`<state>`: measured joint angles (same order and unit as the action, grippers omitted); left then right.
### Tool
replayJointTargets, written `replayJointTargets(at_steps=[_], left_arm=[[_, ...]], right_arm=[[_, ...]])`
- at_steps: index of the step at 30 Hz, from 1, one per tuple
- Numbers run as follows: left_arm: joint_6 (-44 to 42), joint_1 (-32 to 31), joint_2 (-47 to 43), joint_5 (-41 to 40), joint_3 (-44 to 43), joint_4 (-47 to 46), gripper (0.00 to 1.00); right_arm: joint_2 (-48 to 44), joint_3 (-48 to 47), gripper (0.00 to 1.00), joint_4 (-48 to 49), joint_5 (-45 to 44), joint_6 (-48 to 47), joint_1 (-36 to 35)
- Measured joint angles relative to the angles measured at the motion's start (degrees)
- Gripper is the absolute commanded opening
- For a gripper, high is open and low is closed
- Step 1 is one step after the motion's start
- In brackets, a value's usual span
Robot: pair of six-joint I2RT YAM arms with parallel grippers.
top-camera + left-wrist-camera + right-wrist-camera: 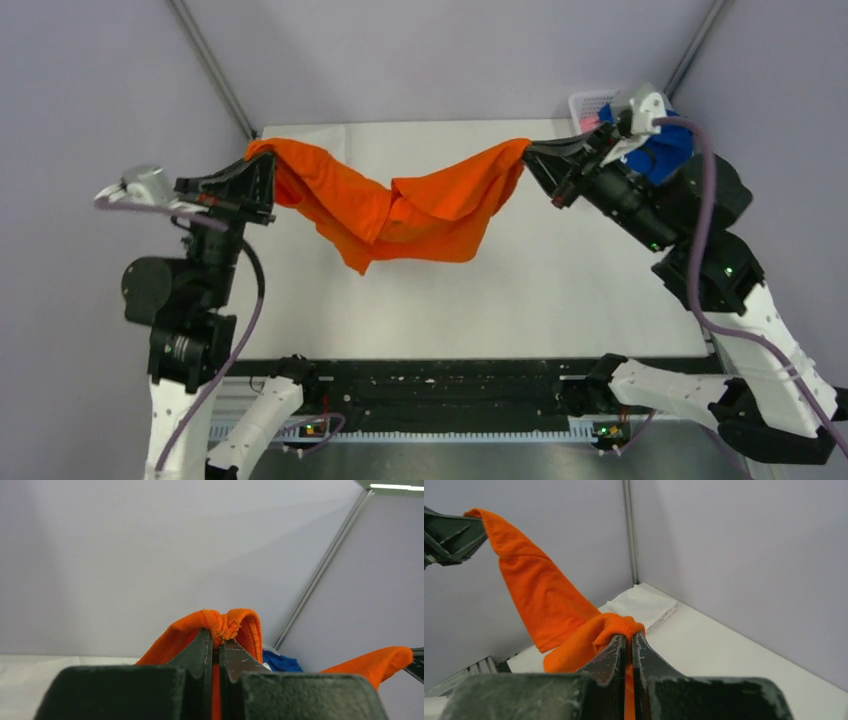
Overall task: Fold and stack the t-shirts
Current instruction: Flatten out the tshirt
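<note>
**Both arms, orange shirt lifted.** My left gripper and my right gripper are each clamped tight on a bunched edge of the orange t-shirt. In both wrist views a fold of orange cloth sits pinched between jaws that nearly meet.

The shirt hangs between the two grips over the far half of the table. It is clear of the surface, sagging and creased in the middle, with one loose point drooping lowest. The left grip is above the far left corner and the right grip is well in from the far right corner.

**Progress.** By my reading the task is at an early stage.
- A folded white cloth lies at the far left corner of the table.
- The orange shirt is airborne and not yet spread flat, so laying it out, folding it and placing it all remain.
- The blue t-shirt lies unfolded behind my right arm at the far right corner, in a white basket.
- A small pink patch shows at the basket's rim. I cannot tell whether it is the third shirt.

**Surface and room.** The table top is white, matte and flat. In the right wrist view a folded white cloth lies at one far corner. A dark mounting rail runs along the near edge and carries both arm bases. Plain pale lilac walls enclose the space, and thin metal frame poles rise at the far corners.
</note>
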<state>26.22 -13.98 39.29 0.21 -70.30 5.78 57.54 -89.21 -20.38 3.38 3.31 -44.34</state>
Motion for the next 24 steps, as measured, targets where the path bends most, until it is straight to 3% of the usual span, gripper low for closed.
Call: replayJointTargets(at_steps=[5,9,12,15,16,17,18,19,20,21,22,24], left_arm=[[-0.66,-0.02,-6.78,-1.75,-2.89,1.46,0.0],[-0.63,-0.02,-7.69,-9.79,0.92,0.22,0.0],[0.17,-0.02,-4.81,-19.02,7.82,-0.11,0.0],[2.56,0.02,3.67,-26.91,13.9,-0.28,0.01],[3.74,0.17,7.87,-29.0,15.91,-0.35,0.31],[4.66,0.48,11.67,-30.56,17.46,-0.42,0.59],[5.64,0.87,16.41,-31.47,18.71,-0.46,0.9],[6.97,1.51,21.84,-31.8,19.71,-0.66,0.98],[7.93,2.32,26.73,-31.56,20.22,-0.83,0.99],[9.29,3.26,31.52,-31.01,20.22,-0.96,0.99],[10.51,4.17,36.17,-30.38,19.76,-1.11,0.99],[12.7,5.62,44.37,-28.7,17.22,0.74,0.99]], right_arm=[[-5.77,0.2,0.0,-3.3,-2.95,0.72,0.0],[-8.02,4.33,0.0,-3.23,-16.06,1.92,0.0],[-5.77,10.19,0.0,-3.67,-29.33,3.52,0.5],[1.25,17.31,0.02,-4.5,-36.3,6.99,5.6],[4.0,19.91,0.04,-4.07,-36.28,8.39,8.39],[7.61,22.75,0.09,-2.93,-35.71,9.57,11.32],[11.78,25.57,0.21,-1.7,-34.8,10.51,14.27],[16.11,27.58,0.32,-0.94,-34.07,11.26,16.65],[21.38,28.61,0.49,-0.39,-33.22,11.82,18.91],[26.25,28.76,0.82,0.28,-32.72,12.24,20.31],[31.01,28.17,0.97,1.11,-32.74,12.37,21.46],[39.08,25.11,0.99,1.33,-33.29,13.11,22.53]])
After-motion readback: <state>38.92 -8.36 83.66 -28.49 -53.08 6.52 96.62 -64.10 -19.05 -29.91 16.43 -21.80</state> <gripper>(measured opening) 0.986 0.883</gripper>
